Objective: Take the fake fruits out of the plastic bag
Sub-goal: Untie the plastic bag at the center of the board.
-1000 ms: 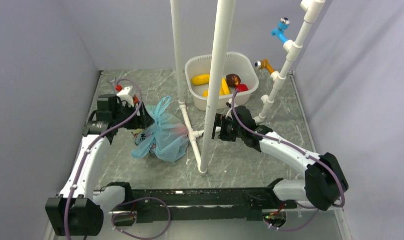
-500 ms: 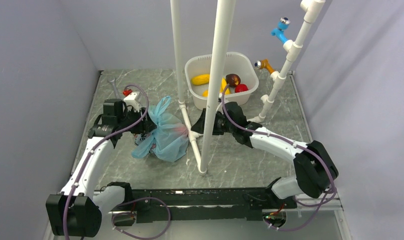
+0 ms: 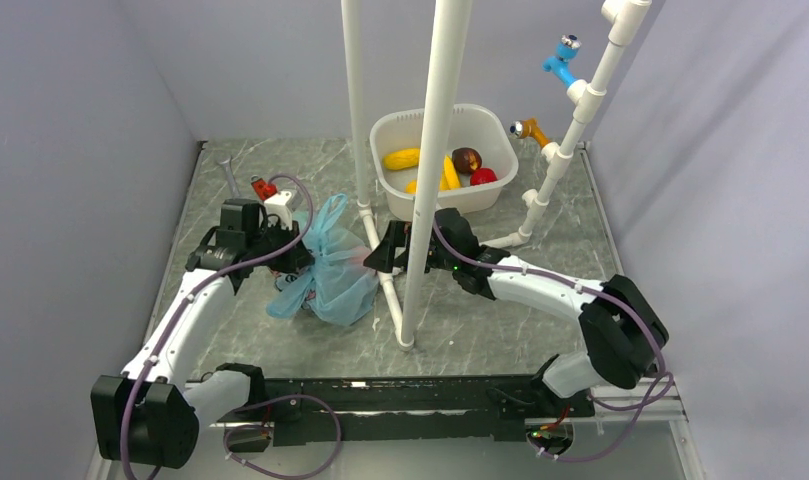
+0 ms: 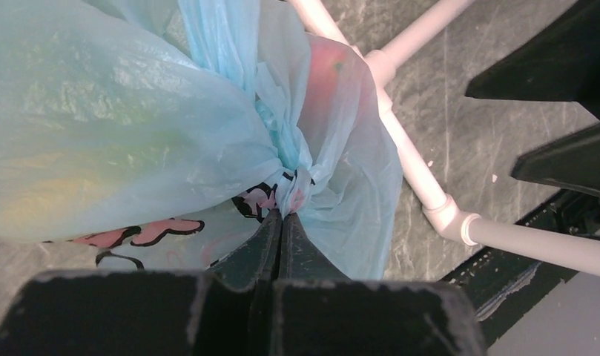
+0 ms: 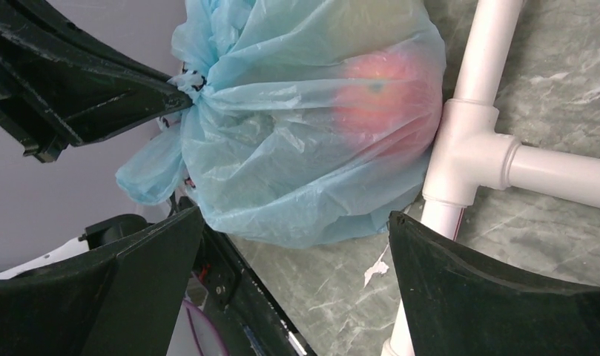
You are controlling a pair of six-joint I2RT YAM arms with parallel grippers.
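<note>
A light blue plastic bag (image 3: 330, 270) sits on the grey marbled bench (image 3: 480, 320), left of centre, just beside the low white pipe (image 5: 471, 141) of a frame. The left gripper (image 4: 280, 217) is clenched on the bag's twisted, gathered neck. A red fake fruit (image 5: 382, 93) shows through the thin film on the side nearest the pipe. The right gripper (image 5: 297, 215) is released, its fingers spread wide and facing the bag. Behind, a white tub (image 3: 395, 130) holds yellow, brown and red fruits (image 3: 450, 172).
</note>
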